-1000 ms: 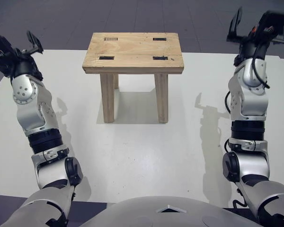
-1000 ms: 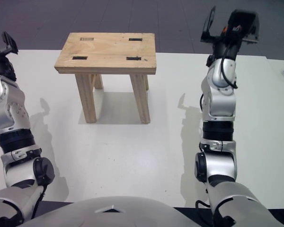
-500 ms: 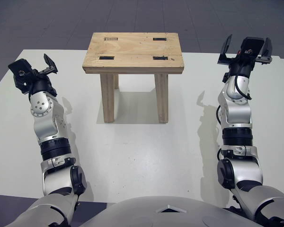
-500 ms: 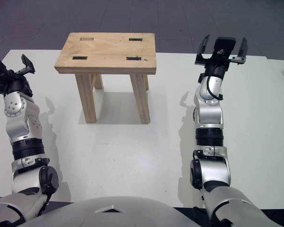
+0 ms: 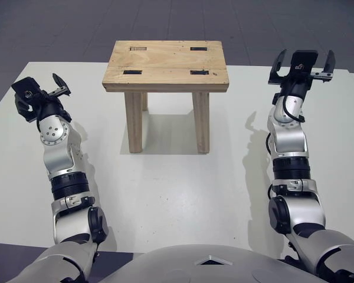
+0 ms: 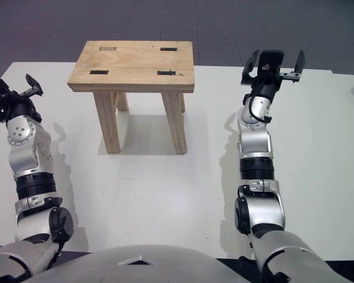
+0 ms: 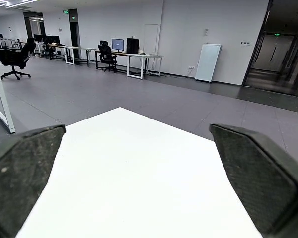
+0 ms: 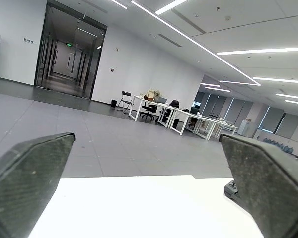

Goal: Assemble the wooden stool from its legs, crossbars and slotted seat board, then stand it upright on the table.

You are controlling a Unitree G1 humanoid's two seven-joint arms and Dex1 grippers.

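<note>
Centrally, the upright stool point(image 5: 166, 65) is flanked, well apart, by spread left fingers point(image 5: 60, 87) and right fingers point(image 5: 278, 61), equally near.

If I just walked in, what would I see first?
The wooden stool, already put together and standing upright at the far middle of the white table. Next, the left pincer and right pincer, held up on either side of the stool, both wide open and holding nothing.

Upraised, the left pincer point(image 5: 42, 94) and right pincer point(image 5: 304, 59) gape wide.
</note>
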